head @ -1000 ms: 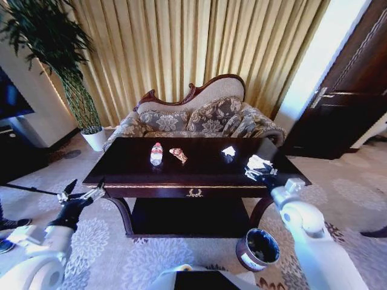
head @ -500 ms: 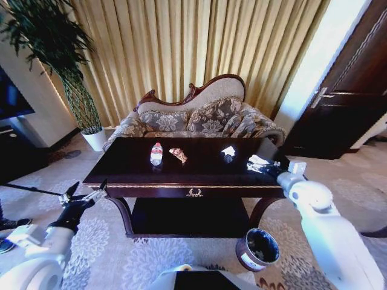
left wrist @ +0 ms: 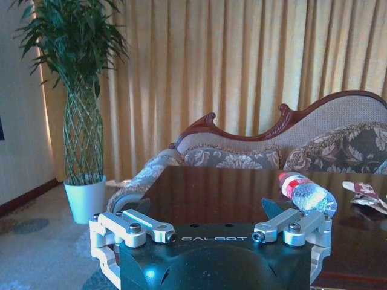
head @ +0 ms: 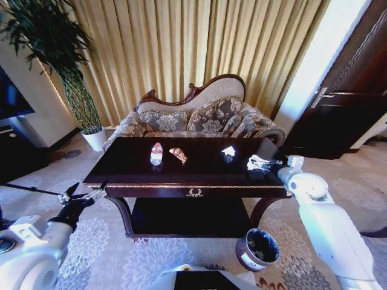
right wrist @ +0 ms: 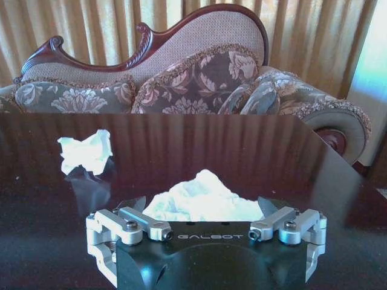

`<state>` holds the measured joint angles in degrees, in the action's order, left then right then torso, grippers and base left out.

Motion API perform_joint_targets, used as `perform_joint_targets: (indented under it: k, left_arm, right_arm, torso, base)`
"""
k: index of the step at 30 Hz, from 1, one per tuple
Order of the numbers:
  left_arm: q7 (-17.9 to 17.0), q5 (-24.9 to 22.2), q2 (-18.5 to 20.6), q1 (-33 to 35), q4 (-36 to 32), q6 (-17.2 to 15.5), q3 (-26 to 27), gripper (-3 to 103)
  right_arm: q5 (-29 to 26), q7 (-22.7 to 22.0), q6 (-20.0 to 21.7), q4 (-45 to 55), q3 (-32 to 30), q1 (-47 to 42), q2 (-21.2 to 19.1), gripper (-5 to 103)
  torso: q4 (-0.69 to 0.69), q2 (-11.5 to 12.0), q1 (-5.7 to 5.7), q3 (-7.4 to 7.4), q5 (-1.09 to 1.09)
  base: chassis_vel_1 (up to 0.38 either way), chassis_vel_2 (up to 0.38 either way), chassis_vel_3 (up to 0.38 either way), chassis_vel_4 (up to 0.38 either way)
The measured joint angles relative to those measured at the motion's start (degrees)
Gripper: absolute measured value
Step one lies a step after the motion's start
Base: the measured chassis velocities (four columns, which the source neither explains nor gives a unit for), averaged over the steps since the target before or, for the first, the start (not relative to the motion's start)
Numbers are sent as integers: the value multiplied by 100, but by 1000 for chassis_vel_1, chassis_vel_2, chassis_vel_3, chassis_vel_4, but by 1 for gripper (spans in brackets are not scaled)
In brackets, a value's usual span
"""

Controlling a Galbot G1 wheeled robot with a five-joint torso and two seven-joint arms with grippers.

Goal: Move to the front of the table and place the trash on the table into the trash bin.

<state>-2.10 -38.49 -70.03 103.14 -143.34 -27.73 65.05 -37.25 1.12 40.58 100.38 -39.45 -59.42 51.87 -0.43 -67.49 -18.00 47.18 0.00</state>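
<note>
Head view: glossy table (head: 139,172) before sofa (head: 199,118); right gripper (head: 259,163) spread around, perhaps touching, paper (right wrist: 202,198).

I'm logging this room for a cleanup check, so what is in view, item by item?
table: 1, dark glossy, in front of the robot
bottle: 1, clear with red label, lying on the table's left half
wrapper: 1, orange-brown, on the table beside the bottle
far paper lump: 1, white, table's right half
near paper lump: 1, white, table's right end
trash bin: 1, dark brown, on the carpet near the table's right leg
sofa: 1, floral, behind the table
plant: 1, green, white pot, back left
left gripper: open, low beside the table's left corner
right gripper: open, straddling the near paper lump
</note>
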Motion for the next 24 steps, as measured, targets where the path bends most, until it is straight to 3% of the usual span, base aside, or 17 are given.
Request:
perform_joint_targets:
  k: [12,15,20,24]
  left_arm:
    - [144,-215,384,-153,1,62,176,100]
    - [162,-245,428,-161,2,119,188,100]
    - [188,-266,415,-141,3,166,196,100]
    - [190,-321,406,-139,5,187,178,100]
  right_arm:
    - [-35,16,42,-18,130,6,70,101]
    - [-27,16,42,-23,134,2,98,86]
    - [-20,16,42,-23,118,-27,116,74]
    - [-15,16,32,-21,88,-39,135,53]
  torso:
    - [0,0,0,0,0]
    - [0,0,0,0,-1]
    - [0,0,0,0,0]
    - [0,0,0,0,0]
  base:
    - [0,0,0,0]
    - [0,0,0,0]
    - [0,0,0,0]
    - [0,0,0,0]
